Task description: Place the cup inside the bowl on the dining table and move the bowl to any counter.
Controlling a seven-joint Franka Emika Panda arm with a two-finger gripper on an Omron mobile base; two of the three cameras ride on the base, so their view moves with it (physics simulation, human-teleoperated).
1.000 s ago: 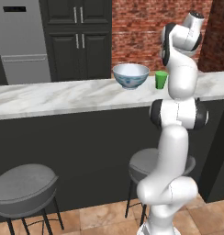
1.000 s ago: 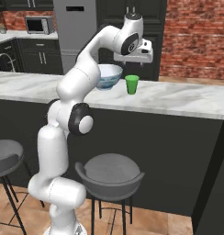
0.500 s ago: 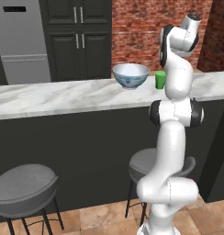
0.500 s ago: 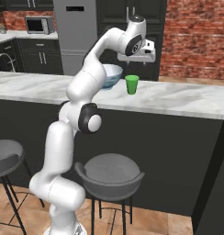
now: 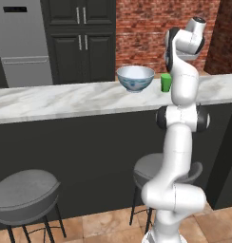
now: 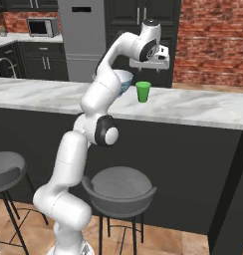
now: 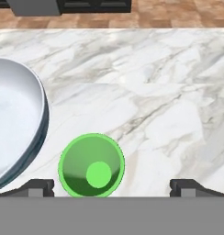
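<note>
The small green cup [image 7: 92, 165] stands upright on the marble dining table [image 7: 155, 92], just right of the white bowl [image 7: 13, 128], with a narrow gap between them. My gripper [image 7: 113, 187] hangs above the cup, open, with nothing between its fingertips [image 7: 40, 186]; the cup lies left of the gap's middle. From the right base view the gripper [image 6: 150, 65] is a short way above the cup [image 6: 142, 91], and the arm hides part of the bowl [image 6: 124, 79]. The left base view shows the blue-patterned bowl [image 5: 135, 78] left of the cup [image 5: 166, 82].
Two grey bar stools [image 5: 25, 192] [image 5: 156, 168] stand against the table's black front [image 5: 80, 152]. Behind the table are a steel fridge [image 5: 23, 42], dark cabinets and a brick wall. A counter with a microwave [image 6: 41, 27] lies at the far left.
The hand has shifted a little sideways above the cup. Cup and bowl have stayed in place.
</note>
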